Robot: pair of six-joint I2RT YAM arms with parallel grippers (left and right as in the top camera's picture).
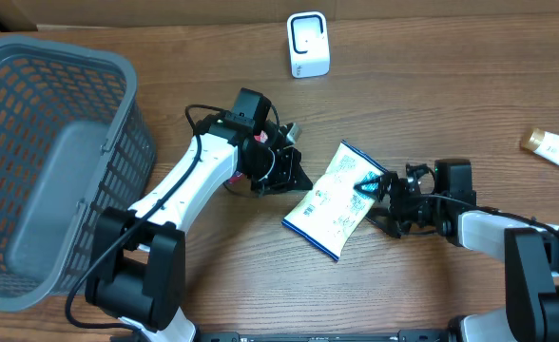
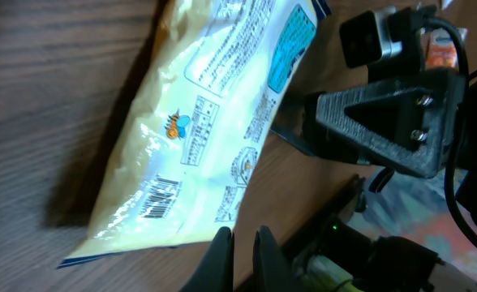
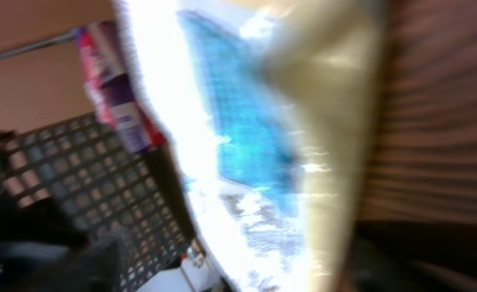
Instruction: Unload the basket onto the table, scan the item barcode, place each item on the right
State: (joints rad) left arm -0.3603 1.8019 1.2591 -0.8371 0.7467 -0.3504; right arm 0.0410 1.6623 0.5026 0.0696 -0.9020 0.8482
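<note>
A grey mesh basket (image 1: 70, 52) stands at the far left of the table (image 1: 432, 85). Next comes the left gripper (image 1: 301, 180), raised over the wood just left of the packet (image 1: 332, 201) and not touching it. In its wrist view the two fingers (image 2: 222, 258) are pressed almost together with nothing between them (the packet's end shows just in front of the tips). A small white scanner (image 1: 308, 45) stands upright at the far edge, well apart from both arms.

The packet lies near the middle of the table, printed side up, slanting from its near-left end to its far-right end. Its barcode (image 2: 159, 199) shows in the left wrist view, close to the end nearer the left gripper.

The right gripper (image 1: 370, 190) sits at the packet's right edge with its jaws spread wide. Its own camera is filled by the blurred pale and blue face of the packet (image 3: 247, 138). I cannot tell whether the fingers touch the packet.

At the far right lies a small pale tube (image 1: 555, 147), well apart from everything else.
</note>
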